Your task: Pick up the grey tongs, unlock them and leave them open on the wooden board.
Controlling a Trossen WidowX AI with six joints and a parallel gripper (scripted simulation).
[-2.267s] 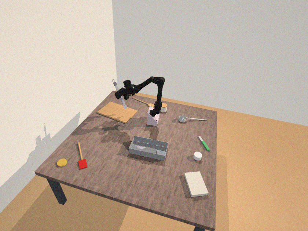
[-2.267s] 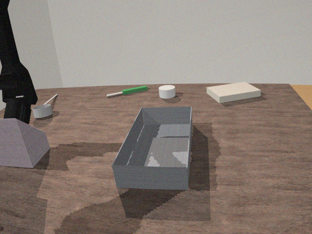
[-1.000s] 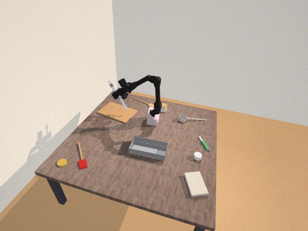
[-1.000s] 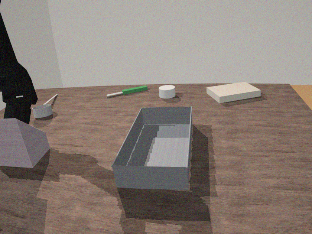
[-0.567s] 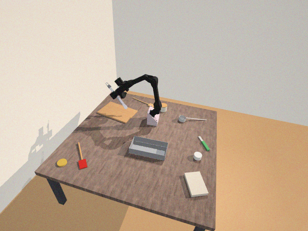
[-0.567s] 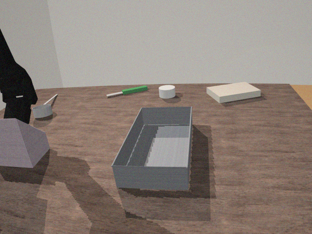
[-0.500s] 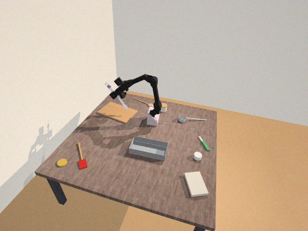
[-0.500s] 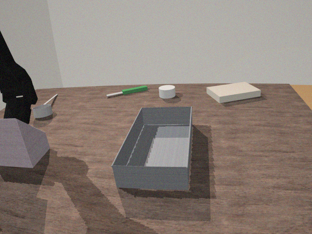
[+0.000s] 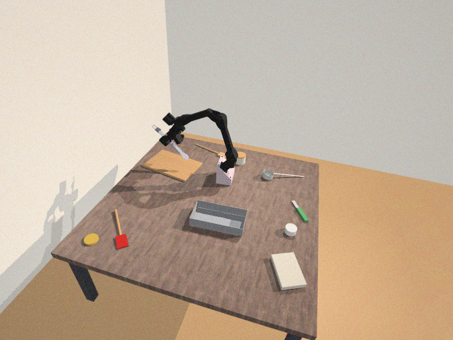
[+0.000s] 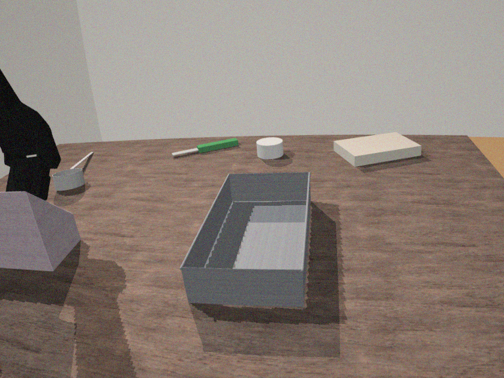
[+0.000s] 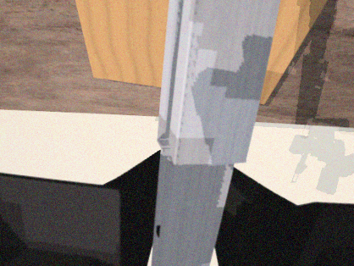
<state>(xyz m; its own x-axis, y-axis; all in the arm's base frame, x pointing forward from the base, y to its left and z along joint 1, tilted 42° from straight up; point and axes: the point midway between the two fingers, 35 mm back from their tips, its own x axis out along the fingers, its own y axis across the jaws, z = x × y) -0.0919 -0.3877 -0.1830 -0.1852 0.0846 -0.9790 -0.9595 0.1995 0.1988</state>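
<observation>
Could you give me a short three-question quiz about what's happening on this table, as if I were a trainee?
1. True or false: the grey tongs lie across the roasting tin.
2. Multiple choice: below the tips of the tongs is the
A) cream block
B) wooden board
C) yellow disc
3. Fill in: the gripper is ____ on the tongs.

Key
1. False. The tin holds nothing; the tongs are up in the gripper, tilted, tips lower than the hinge end.
2. B.
3. Shut. Whether the tongs have come unlocked cannot be told from these views.
</observation>
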